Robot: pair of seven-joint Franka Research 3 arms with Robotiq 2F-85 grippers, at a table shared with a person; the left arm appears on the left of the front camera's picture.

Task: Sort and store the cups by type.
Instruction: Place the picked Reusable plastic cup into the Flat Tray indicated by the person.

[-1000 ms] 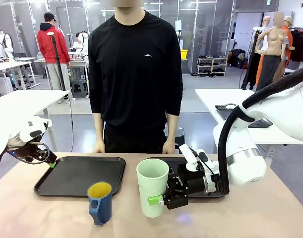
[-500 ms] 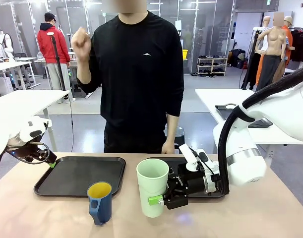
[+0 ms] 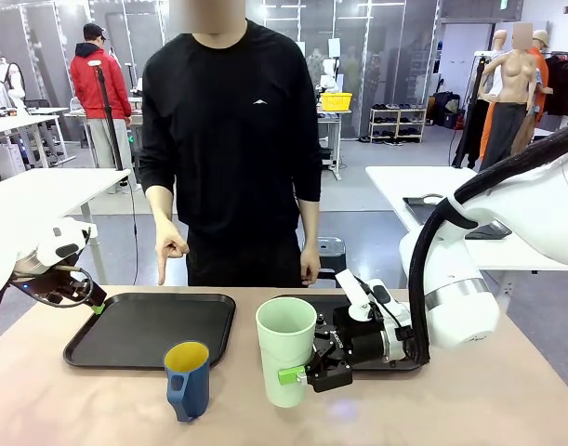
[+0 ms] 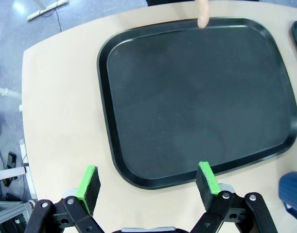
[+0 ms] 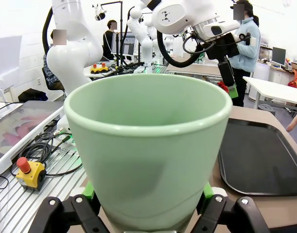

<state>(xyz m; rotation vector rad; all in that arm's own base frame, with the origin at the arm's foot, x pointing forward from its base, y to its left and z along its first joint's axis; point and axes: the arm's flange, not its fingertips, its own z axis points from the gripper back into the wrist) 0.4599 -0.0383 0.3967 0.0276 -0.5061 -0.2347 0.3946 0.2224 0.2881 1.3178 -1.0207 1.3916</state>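
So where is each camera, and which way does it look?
Front view: between the arms on the robot's side, facing across the table at the person; left arm and right arm show.
Left wrist view: rides the left arm, looking down on the flat black rectangular tray; the left end effector, fingers open, shows.
Right wrist view: rides the right arm, looking level at the tall mint-green plastic tumbler; the right end effector flanks it.
Shared by front and left wrist: the person's pointing finger.
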